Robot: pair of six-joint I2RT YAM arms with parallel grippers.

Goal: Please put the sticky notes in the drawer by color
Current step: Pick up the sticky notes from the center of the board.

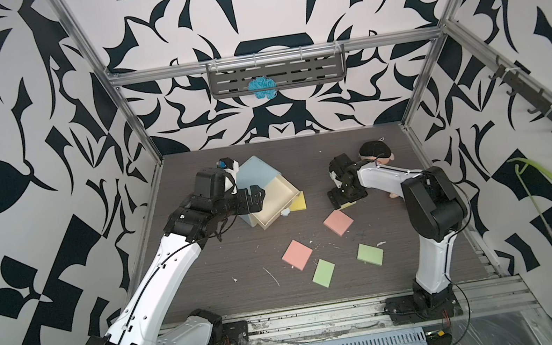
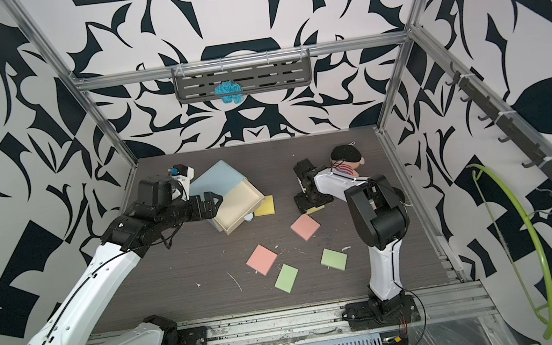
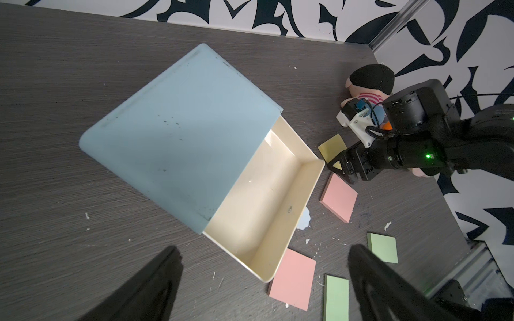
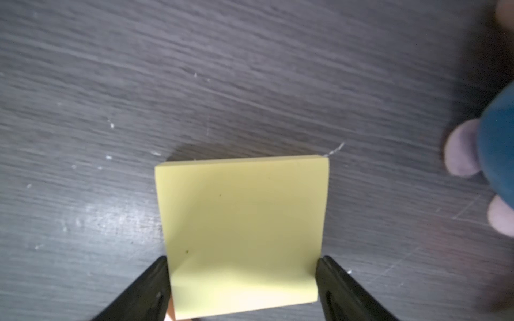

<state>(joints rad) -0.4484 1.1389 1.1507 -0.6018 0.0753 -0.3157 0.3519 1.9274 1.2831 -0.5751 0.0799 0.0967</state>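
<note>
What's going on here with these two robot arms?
The right tool is down on a yellow pad, jaws at its two sides; whether it grips yet is unclear. The left tool hovers open over the blue chest, whose top drawer is pulled out and looks empty. The other yellow pad, the pink pads and the green pads lie on the table.

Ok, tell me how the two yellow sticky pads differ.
The drawer-side yellow pad lies free; the doll-side yellow pad sits between the fingers of the right gripper. The drawer-side pad adjoins the open drawer; the doll-side pad lies apart from it. Both are square and outside the drawer.
</note>
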